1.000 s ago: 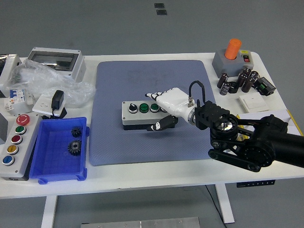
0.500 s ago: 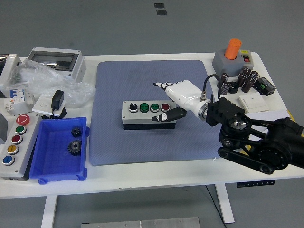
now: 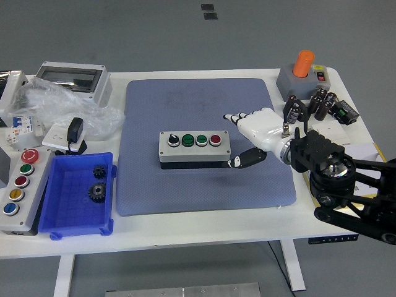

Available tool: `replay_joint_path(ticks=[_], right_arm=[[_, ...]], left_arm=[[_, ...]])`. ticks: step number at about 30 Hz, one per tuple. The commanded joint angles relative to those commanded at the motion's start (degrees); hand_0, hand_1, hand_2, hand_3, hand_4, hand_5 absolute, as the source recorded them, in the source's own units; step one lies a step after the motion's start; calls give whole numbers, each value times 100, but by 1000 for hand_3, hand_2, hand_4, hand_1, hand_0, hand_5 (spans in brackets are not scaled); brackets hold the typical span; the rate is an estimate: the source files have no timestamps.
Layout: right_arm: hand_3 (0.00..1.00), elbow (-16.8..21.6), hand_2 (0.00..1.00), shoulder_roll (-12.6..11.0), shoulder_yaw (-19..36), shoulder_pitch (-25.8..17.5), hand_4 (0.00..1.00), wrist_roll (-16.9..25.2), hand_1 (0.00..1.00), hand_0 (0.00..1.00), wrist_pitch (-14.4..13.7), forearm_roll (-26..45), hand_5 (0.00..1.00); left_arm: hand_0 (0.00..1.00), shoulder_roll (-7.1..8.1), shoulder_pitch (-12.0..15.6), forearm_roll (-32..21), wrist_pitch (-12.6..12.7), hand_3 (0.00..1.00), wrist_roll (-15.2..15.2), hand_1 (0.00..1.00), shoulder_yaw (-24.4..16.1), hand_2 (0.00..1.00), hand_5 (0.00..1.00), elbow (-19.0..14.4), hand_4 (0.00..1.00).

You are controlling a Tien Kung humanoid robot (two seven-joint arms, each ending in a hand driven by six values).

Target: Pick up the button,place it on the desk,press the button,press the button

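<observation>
Fingers (image 3: 238, 117) of the right hand (image 3: 260, 131) are stretched out flat toward the left, w/ the thumb hanging lower near the mat; nothing is gripped. The hand is held just right of the button box (image 3: 194, 147), apart from it, thumb tip close to the box's right end.

The box is set flat near the middle of the blue mat (image 3: 201, 111), long side left-right. Four controls are seen on its top in a row: a black knob at left, two green buttons, a red button at right.

The mat is laid on the white table (image 3: 185, 230). To the left, a blue bin (image 3: 60, 213) w/ two dark gears (image 3: 97, 184) inside is seen at the near edge. Left of the bin, a longer control box (image 3: 17, 189) w/ red, green, red, yellow & blue buttons is placed. Behind it: clear plastic wrap, a black adapter (image 3: 75, 130), a grey enclosure (image 3: 69, 79). At far right, a grey block w/ an orange cylinder (image 3: 304, 63) is seen, w/ dark capacitors (image 3: 309, 106) just in front.
</observation>
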Motion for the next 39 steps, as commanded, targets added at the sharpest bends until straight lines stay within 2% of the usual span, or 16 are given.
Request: replay_joint_path(ticks=[5, 6, 12, 22, 29, 39], right_arm=[[954, -72, 320, 120, -17, 74, 410, 11, 451, 384, 70, 388, 74], [994, -100, 279, 141, -28, 80, 365, 13, 402, 358, 66, 413, 2], [998, -248, 266, 225, -124, 91, 364, 23, 390, 357, 49, 471, 2], [998, -198, 262, 260, -266, 101, 360, 26, 388, 343, 52, 535, 2], [998, -315, 262, 325, -434, 95, 361, 24, 387, 342, 122, 662, 2], [992, -393, 262, 310, -401, 100, 364, 91, 381, 339, 188, 873, 2]], left_arm=[[619, 7, -3, -35, 4, 602, -1, 630, 40, 573, 304, 2, 569], [619, 9, 0, -54, 6, 602, -1, 630, 58, 573, 304, 4, 569], [619, 14, 18, -174, 19, 602, -3, 630, 181, 572, 304, 13, 568], [619, 21, 3, -192, 33, 602, -11, 630, 201, 573, 305, 13, 567], [619, 18, -11, -198, 37, 602, -13, 630, 216, 573, 305, 12, 567], [619, 17, -2, -220, 47, 601, -17, 631, 239, 573, 307, 13, 567]])
